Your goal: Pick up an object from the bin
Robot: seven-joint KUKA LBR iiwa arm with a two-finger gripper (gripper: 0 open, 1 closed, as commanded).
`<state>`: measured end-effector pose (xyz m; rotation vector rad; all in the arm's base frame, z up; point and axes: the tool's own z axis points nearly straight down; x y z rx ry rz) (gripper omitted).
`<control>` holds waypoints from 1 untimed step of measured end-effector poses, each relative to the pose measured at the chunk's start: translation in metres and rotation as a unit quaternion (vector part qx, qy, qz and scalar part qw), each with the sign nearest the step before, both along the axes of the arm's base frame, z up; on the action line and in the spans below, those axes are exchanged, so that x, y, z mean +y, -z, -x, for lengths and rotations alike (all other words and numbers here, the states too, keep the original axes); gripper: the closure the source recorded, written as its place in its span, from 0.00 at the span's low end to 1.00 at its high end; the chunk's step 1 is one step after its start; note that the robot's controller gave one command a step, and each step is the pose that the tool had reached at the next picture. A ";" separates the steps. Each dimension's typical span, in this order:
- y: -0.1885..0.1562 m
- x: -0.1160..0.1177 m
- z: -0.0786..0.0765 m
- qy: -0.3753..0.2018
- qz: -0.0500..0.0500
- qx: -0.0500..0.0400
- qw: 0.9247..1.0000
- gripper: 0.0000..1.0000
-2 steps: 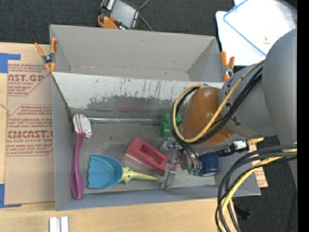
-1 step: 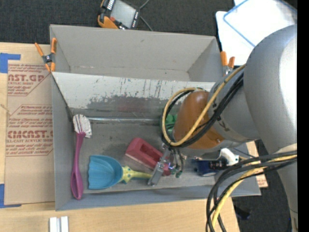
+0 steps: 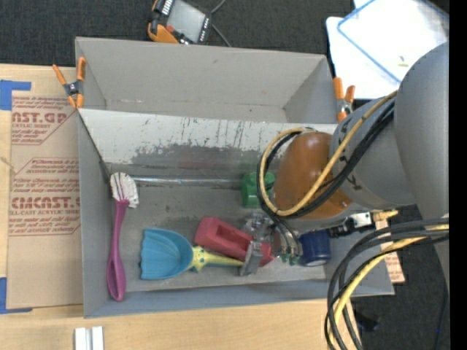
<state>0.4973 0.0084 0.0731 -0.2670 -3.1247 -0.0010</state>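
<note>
Red wedge-shaped plastic block (image 3: 222, 239) is seen lying near the front edge of the grey metal bin (image 3: 182, 144), about midway between its left and right ends. The gripper (image 3: 257, 252) is lowered at the block's right end, seemingly touching it; whether it is open or closed cannot be told. The grasp step is judged to be in hand, so a firm closure and a straight lift are called for next. A blue scoop with a yellow handle (image 3: 164, 254) lies just beside the block. A dark blue cylinder (image 3: 315, 246) and a green block (image 3: 252, 188) lie near, with a pink white-bristled brush (image 3: 117, 239) by the left edge.
</note>
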 end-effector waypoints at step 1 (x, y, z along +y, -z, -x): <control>0.000 0.000 0.000 0.000 0.000 0.000 1.000 1.00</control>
